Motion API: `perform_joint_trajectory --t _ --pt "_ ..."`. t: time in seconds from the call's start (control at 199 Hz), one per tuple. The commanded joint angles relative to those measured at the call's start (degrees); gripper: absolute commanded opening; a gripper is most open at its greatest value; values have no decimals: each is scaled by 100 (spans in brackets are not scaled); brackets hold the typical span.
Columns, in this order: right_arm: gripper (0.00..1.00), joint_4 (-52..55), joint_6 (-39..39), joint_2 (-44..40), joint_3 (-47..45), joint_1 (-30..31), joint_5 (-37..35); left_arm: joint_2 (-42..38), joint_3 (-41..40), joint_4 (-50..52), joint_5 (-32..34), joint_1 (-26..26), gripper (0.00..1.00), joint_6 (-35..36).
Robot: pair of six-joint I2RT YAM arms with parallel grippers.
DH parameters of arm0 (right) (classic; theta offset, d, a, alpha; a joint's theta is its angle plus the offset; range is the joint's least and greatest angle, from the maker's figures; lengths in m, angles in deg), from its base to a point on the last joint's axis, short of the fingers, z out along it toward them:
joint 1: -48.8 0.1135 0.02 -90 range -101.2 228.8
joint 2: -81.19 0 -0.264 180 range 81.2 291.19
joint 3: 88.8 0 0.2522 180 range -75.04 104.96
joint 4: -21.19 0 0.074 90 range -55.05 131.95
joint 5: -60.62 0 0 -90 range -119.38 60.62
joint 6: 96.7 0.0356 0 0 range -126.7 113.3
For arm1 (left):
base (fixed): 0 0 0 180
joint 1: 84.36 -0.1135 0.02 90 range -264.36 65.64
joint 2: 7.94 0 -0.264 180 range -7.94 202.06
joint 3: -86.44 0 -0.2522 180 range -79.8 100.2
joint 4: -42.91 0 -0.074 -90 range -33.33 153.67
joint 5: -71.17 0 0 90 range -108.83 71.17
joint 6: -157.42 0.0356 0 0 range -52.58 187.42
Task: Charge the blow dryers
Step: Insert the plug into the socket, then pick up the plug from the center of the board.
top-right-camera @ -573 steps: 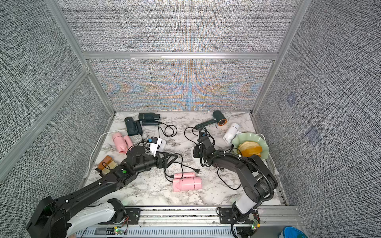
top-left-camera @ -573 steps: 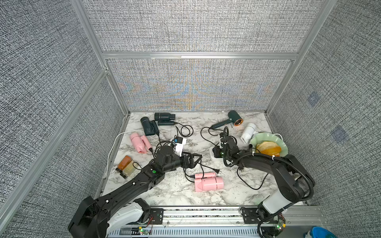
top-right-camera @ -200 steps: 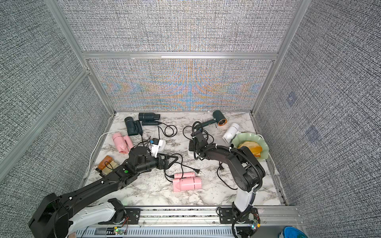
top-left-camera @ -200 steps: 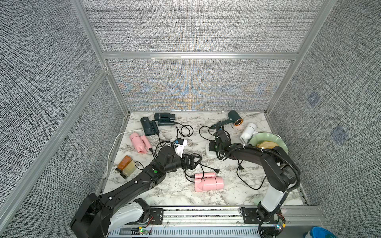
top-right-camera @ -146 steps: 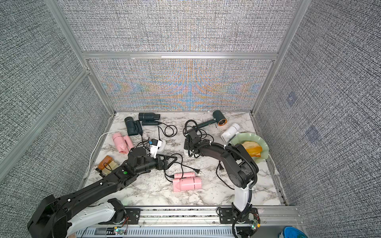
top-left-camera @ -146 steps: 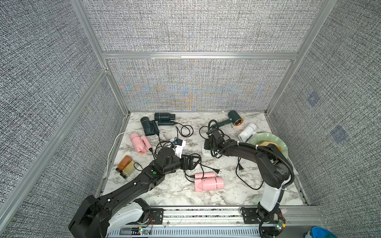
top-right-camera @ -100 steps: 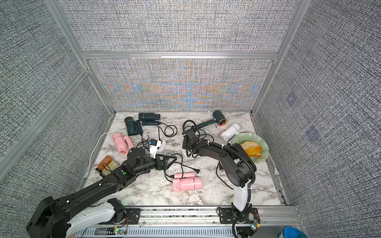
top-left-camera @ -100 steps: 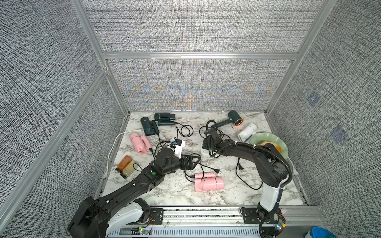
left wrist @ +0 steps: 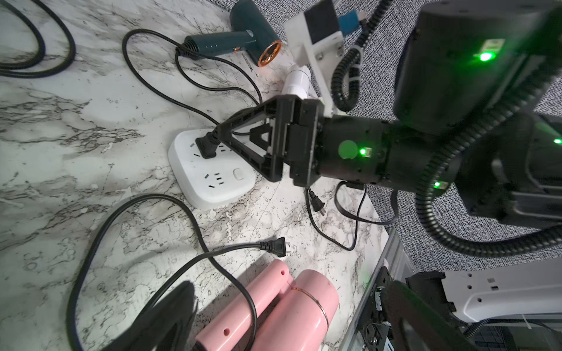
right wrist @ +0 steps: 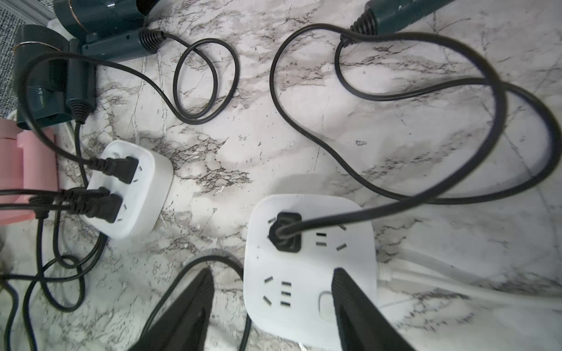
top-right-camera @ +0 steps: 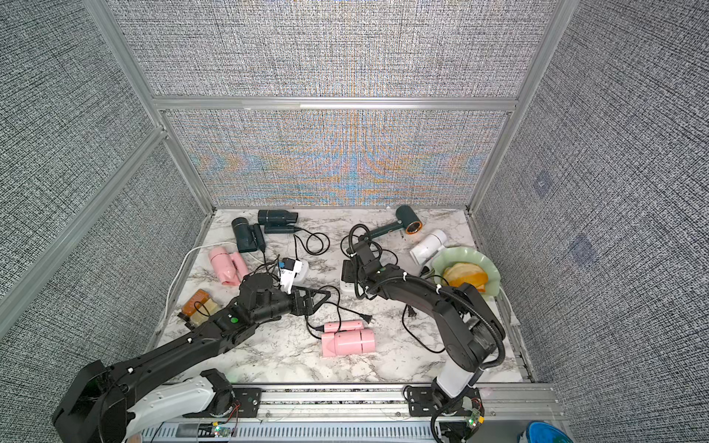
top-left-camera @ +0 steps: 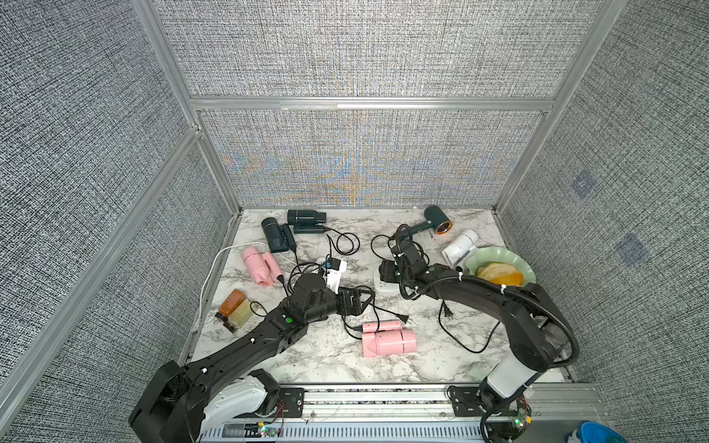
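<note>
Shifted toward mid-tabletop (top-left-camera: pixel 326 356) and opened since approx 1 s ago, right end effector (right wrist: pixel 272 273) is released over white power strip (right wrist: pixel 319 209) w/ rear green dryer's (top-left-camera: pixel 433 222) plug (right wrist: pixel 284 232) seated; next, front pink dryer's (top-left-camera: pixel 389 339) loose plug (top-left-camera: pixel 402 317) should be grasped by wide-open left end effector (top-right-camera: pixel 320 303).

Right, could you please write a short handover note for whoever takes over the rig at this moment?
Grippers: right gripper open, straddling the power strip, holding nothing; left gripper open and empty over the cords mid-table.
Done: the green dryer appears plugged in there, with the seated plug on its cord. The other strip holds several plugs; cords from the teal dryers run to it.
Left: the front pink dryer has its loose plug on the marble; a second loose plug probably belongs to the white dryer. For the back pink dryer, I cannot trace the cord.
</note>
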Motion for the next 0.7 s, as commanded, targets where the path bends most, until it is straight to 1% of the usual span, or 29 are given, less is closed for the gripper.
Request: perform_joint_trajectory --t 0.0,0.166,0.447,0.617,0.698 --pt "66 -18 -135 -525 -384 5 65 52 17 -221 -147 3 99 28" --pt "66 347 -128 -1705 -1187 -17 -219 162 83 -335 -241 18 99 103" --pt "66 1522 -20 -3398 -1855 -142 -596 406 -26 -846 -313 122 99 -31" --pt "66 2224 155 -4051 -2078 -577 -545 486 3 -924 -305 186 99 -55" --pt "58 2503 324 -4279 -2194 -849 -521 564 -9 -1007 -258 206 99 -92"
